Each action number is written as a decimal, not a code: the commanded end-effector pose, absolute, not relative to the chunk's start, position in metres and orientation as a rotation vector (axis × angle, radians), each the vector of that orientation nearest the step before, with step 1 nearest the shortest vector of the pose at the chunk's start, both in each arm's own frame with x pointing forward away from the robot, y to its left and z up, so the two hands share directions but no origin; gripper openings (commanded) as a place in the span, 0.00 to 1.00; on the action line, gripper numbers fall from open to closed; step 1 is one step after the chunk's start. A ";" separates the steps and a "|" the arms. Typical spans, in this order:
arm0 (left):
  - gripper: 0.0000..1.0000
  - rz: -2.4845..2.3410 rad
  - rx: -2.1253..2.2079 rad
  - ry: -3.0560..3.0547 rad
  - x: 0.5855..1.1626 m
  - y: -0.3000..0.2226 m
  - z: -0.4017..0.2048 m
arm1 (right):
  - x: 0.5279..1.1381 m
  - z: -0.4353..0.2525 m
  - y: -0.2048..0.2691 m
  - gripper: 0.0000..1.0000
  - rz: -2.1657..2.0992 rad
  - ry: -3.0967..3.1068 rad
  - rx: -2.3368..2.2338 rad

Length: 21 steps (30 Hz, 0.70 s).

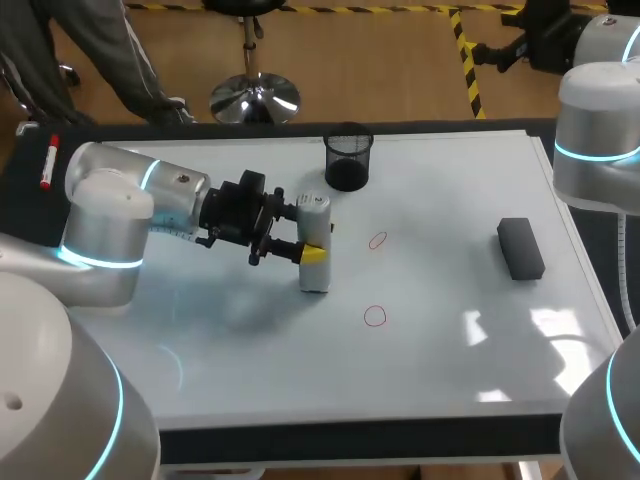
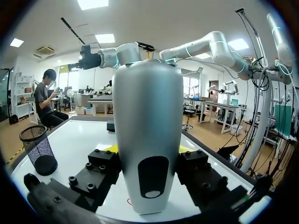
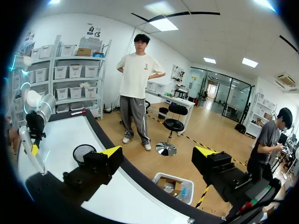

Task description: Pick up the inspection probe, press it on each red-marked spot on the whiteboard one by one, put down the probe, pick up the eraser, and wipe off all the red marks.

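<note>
The left gripper (image 1: 304, 241) is pinching the upright silver-white cylindrical probe (image 1: 316, 275) at mid-frame — the upper red ring mark (image 1: 377, 240) and the lower red ring mark (image 1: 375, 316) are lying just right of it.

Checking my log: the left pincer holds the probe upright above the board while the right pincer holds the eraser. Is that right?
Not quite. The eraser lies by itself on the board, as the head view shows; the right pincer is open and empty. The left pincer does hold the probe upright above the board.
</note>
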<state>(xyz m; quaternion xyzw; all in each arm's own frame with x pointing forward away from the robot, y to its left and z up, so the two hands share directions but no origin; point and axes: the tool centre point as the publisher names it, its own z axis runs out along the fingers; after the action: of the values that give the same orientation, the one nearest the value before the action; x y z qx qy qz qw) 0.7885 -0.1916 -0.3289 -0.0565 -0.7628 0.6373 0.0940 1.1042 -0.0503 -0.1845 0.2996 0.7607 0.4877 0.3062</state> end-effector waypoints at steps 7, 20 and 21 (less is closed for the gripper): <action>0.00 1.897 -0.156 -2.263 0.785 -0.191 -0.338 | 1.104 -0.184 -0.050 1.00 1.291 2.013 0.793; 0.00 1.897 -0.156 -2.263 0.785 -0.191 -0.338 | 1.104 -0.184 -0.050 1.00 1.291 2.013 0.793; 0.00 1.897 -0.156 -2.263 0.785 -0.191 -0.338 | 1.104 -0.184 -0.050 1.00 1.291 2.013 0.793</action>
<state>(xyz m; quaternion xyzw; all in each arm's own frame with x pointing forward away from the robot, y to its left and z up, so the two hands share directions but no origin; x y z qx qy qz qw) 0.7867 -0.1909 -0.3283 -0.0528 -0.7630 0.6377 0.0920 1.1042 -0.0503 -0.1845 0.2996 0.7607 0.4877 0.3062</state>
